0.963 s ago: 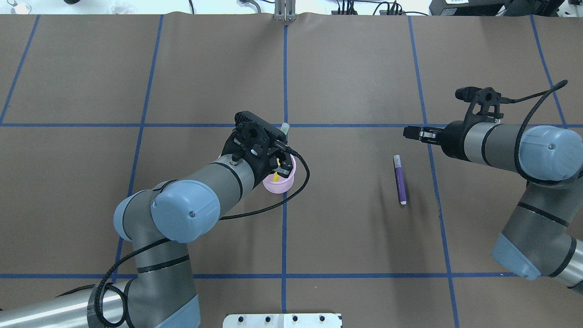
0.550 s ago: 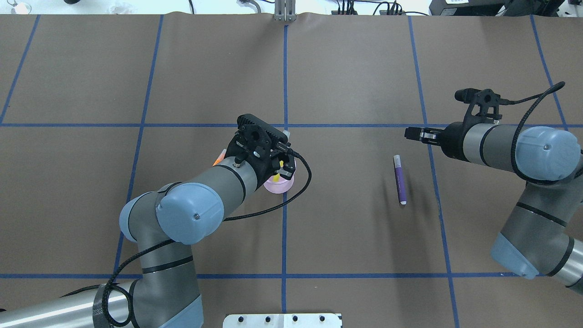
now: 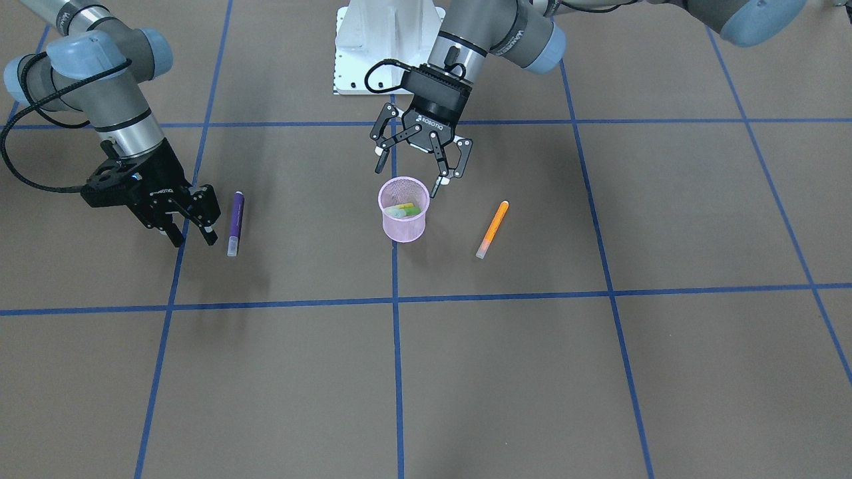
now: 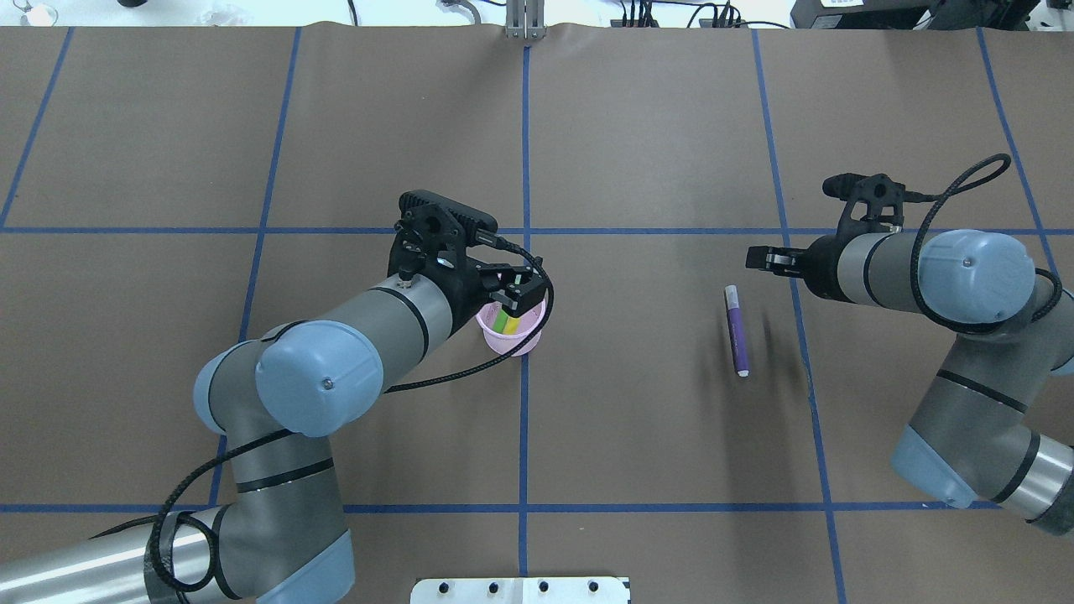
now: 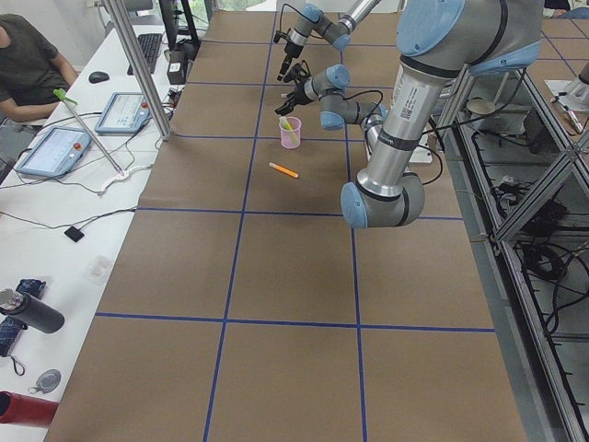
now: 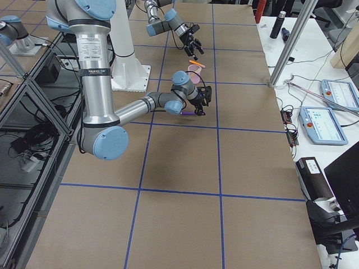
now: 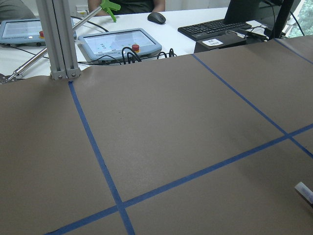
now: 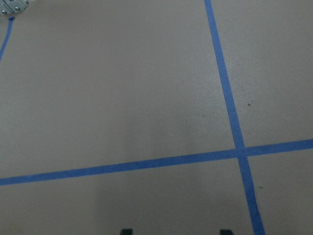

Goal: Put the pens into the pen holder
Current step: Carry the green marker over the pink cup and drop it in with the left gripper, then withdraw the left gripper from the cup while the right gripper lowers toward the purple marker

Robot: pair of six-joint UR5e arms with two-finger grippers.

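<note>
Since 1 s ago the left gripper (image 3: 407,178) has let go of the yellow pen (image 3: 401,207). It's now in the pink mesh cup (image 3: 404,231) w/ the green pen (image 3: 413,212). Gripper hangs over the cup's rim on the robot's side, fingers spread wide, empty. Cup stands upright mid-worktop, well off every edge. Orange pen (image 3: 492,229) lies flat near the cup, on the left-edge side. Purple pen (image 3: 234,223) lies flat well apart, toward the right edge. Right gripper (image 3: 193,229) is just beside it, fingers apart, holding nothing.
</note>
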